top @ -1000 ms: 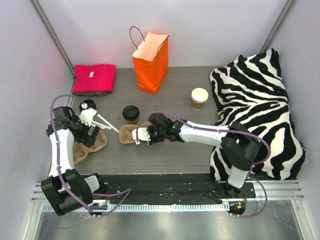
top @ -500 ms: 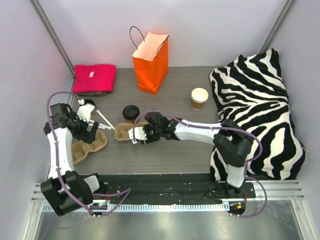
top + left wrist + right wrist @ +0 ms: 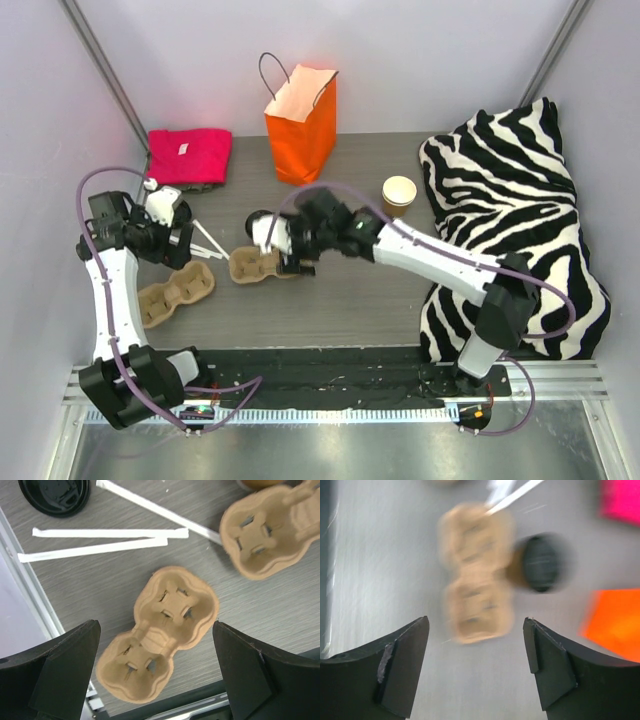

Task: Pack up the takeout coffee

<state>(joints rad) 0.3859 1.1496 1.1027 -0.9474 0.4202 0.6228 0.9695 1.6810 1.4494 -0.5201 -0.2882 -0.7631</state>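
Observation:
The takeout coffee (image 3: 257, 219), a small brown cup with a black lid (image 3: 540, 562), stands mid-table behind a brown cup tray (image 3: 258, 266), partly hidden by my right arm. My right gripper (image 3: 284, 248) hovers over that tray (image 3: 477, 575), open and empty (image 3: 476, 621). A second tray (image 3: 178, 293) lies at the left. My left gripper (image 3: 172, 252) hangs open above it (image 3: 160, 630), holding nothing (image 3: 154, 627). The orange bag (image 3: 300, 125) stands upright and open at the back.
An open lidless paper cup (image 3: 399, 195) stands right of the bag. A pink cloth (image 3: 188, 157) lies back left, a zebra pillow (image 3: 510, 220) fills the right side. White wrapped straws (image 3: 100, 540) and a loose black lid (image 3: 55, 495) lie near the left tray.
My right gripper has opened, let go of the cup tray it slid leftward, and lifted back away. My left arm has drawn back and up, still open.

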